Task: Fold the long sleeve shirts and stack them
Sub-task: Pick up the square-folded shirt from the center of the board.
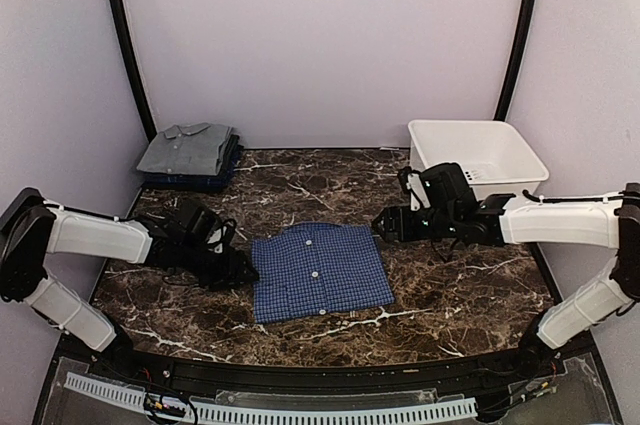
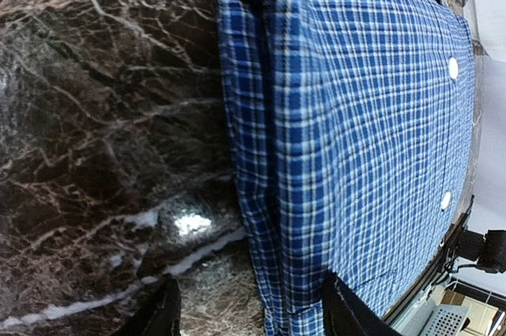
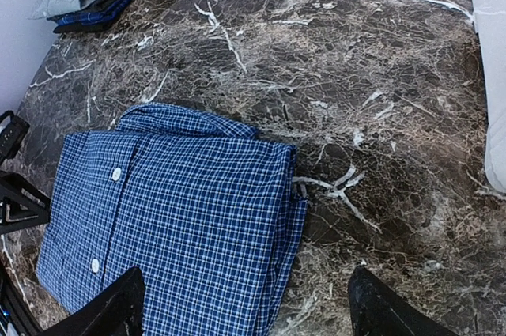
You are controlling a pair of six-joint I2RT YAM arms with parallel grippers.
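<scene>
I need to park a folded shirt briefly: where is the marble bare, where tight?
Bare: the back middle between the grey-topped stack and the white tub; also front right, beyond the blue check shirt. Crowded: beside that shirt, where the left gripper and right gripper hover.

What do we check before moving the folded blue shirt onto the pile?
1. Blue checked cloth shirt folded flat mid-table: ok.
2. Left end effector open at its left edge: ok.
3. Right end effector open at its right edge: ok.
4. Either one gripping cloth: not ok, neither has closed.
5. Grey folded shirt on top at far left, lying level: ok.
</scene>
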